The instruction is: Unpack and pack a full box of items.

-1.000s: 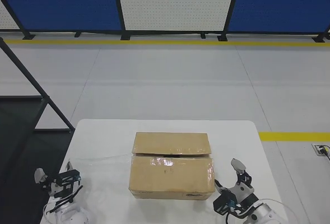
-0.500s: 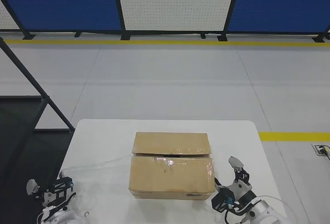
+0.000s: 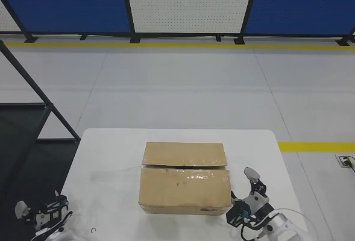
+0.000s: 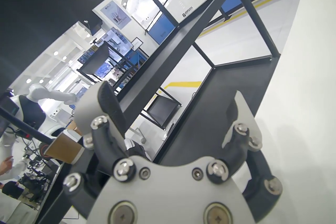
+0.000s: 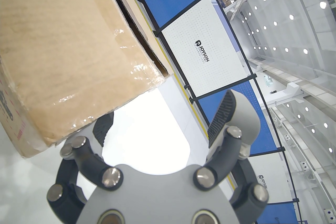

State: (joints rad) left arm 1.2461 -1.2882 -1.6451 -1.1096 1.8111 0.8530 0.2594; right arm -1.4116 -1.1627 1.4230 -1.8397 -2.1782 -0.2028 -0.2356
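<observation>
Right pincer (image 5: 164,120) spread, empty, just beside the cardboard box's (image 3: 185,181) near right corner. Box sits mid-tabletop (image 3: 105,156), flaps down; I can't see its contents. Left pincer (image 4: 174,107) spread, straddling the tabletop's left edge. It has drawn back leftward over the last second.

Box (image 3: 185,179) mid-table (image 3: 105,156), right claw (image 3: 242,185) beside its right end

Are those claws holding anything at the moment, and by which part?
Nothing is held. The left gripper and the right gripper are both open and empty; the right one is beside the cardboard box.
</observation>
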